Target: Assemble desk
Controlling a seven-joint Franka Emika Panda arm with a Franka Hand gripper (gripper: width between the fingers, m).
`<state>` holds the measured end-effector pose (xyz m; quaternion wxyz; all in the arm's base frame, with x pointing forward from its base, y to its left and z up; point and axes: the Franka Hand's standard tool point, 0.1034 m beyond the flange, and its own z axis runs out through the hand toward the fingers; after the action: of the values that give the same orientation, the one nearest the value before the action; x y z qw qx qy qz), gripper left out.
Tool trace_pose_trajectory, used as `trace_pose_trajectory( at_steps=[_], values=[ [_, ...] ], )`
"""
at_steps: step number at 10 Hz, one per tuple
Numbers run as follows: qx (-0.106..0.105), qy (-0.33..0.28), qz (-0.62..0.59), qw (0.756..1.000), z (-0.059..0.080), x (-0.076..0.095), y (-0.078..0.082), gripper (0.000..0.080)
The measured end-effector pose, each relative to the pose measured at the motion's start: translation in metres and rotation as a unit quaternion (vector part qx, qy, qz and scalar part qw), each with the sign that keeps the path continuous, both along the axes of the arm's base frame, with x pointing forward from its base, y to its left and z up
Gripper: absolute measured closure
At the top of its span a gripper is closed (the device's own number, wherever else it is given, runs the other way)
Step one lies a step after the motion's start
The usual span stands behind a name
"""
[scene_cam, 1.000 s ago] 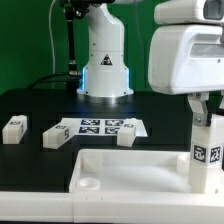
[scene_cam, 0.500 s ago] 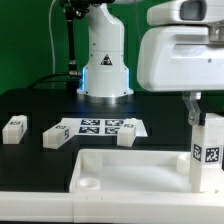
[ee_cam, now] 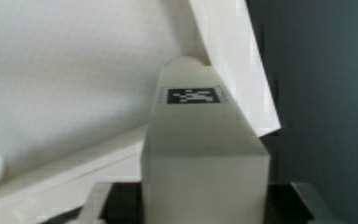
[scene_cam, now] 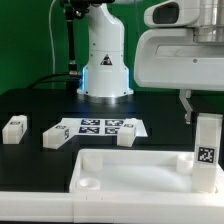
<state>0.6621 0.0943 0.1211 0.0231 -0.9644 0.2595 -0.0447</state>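
White plastic block leg (scene_cam: 207, 150) upright at 4 o'clock corner of white rimmed tabletop panel (scene_cam: 130, 166); end effector (ee_cam: 202, 200) grip: cannot tell.

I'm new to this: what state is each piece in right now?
Tabletop: lying flat, rim up, visible corner socket empty.
Upright leg: standing at tabletop's corner, exterior view's right; seated or not, unclear.
Loose legs: three, lying on the table, unattached.
Jaws: either side of upright leg; clamped or not, cannot tell.
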Motion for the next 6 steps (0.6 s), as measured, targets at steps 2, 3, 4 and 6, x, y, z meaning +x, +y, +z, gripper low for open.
trace_pose_trajectory(
  at_steps=[2,3,4,6],
  values=[
    [0.007,0.005,-0.064,0.998,0.0001,-0.0006,-0.0004,0.0512],
    [0.008,0.006,-0.073,0.997,0.0001,-0.0010,0.0005,0.0512],
    [0.008,0.005,-0.069,0.998,0.0000,-0.0008,-0.0001,0.0503],
    [0.003,0.005,-0.032,0.999,-0.0001,-0.0016,0.0021,0.0322]
  ],
)
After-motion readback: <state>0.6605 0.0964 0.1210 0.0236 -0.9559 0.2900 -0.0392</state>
